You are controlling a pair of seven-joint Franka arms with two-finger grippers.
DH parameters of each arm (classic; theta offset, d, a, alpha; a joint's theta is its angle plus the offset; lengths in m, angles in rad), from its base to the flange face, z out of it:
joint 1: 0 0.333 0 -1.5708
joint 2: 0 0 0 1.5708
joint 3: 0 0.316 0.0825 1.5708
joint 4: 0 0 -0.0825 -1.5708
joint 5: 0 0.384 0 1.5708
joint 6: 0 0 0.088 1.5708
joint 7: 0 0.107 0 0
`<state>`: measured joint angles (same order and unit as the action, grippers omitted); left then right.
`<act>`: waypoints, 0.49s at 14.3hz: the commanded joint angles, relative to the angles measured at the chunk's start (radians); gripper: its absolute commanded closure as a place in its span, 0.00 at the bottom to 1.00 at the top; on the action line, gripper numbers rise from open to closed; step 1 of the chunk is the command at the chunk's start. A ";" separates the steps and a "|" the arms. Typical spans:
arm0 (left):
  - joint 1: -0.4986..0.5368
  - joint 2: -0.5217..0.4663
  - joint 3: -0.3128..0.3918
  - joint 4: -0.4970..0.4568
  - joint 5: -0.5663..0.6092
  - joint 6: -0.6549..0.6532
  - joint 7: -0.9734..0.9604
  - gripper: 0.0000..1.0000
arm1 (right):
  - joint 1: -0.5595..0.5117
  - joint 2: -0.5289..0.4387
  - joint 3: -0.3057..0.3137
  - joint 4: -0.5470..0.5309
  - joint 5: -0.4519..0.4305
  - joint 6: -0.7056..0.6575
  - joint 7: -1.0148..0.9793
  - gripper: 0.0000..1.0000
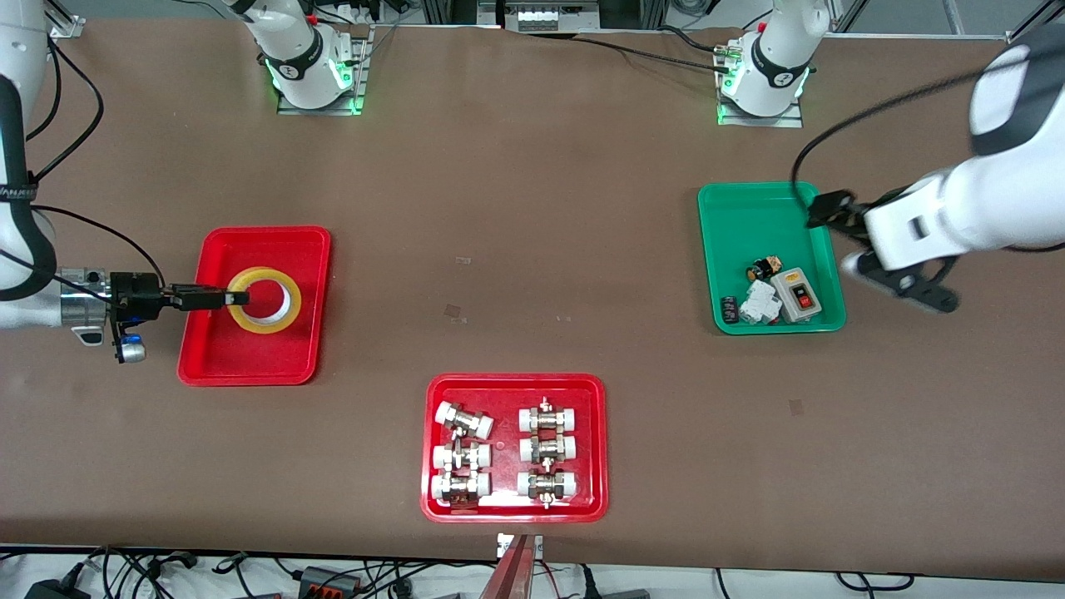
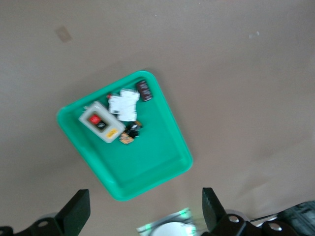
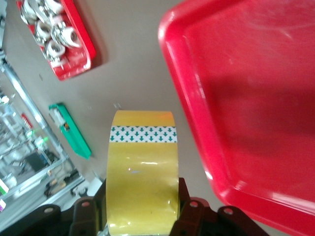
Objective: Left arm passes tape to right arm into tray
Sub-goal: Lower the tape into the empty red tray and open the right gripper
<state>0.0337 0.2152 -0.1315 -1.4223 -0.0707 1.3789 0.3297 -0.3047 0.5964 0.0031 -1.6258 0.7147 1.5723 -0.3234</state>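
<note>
The tape (image 1: 265, 321), a yellow ring with a pale core, is held by its rim in my right gripper (image 1: 226, 297), which is shut on it over the shallow red tray (image 1: 250, 359) at the right arm's end of the table. In the right wrist view the tape (image 3: 142, 147) fills the space between the fingers of the right gripper (image 3: 142, 209), with the tray (image 3: 256, 123) beside it. My left gripper (image 1: 839, 237) is open and empty, up over the edge of the green tray. Its fingers are spread wide in the left wrist view (image 2: 145, 209).
A green tray (image 1: 749, 216) with a grey switch box and small parts lies at the left arm's end; it also shows in the left wrist view (image 2: 147, 167). A wider red tray (image 1: 514, 509) of white-capped metal fittings lies near the front camera, mid-table.
</note>
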 commanded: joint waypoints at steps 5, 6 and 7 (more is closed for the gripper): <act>-0.014 -0.160 0.078 -0.069 0.078 0.081 -0.007 0.00 | -0.083 0.111 0.025 0.020 -0.038 -0.025 -0.186 0.57; -0.011 -0.174 0.078 -0.067 0.078 0.078 -0.083 0.00 | -0.083 0.118 0.025 0.020 -0.038 -0.023 -0.193 0.57; 0.001 -0.198 0.076 -0.067 0.077 0.078 -0.131 0.00 | -0.083 0.128 0.025 0.021 -0.040 -0.022 -0.198 0.57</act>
<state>0.0303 0.0779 -0.0588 -1.4589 -0.0127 1.4389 0.2899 -0.3686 0.7061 0.0034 -1.6247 0.6853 1.5631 -0.4992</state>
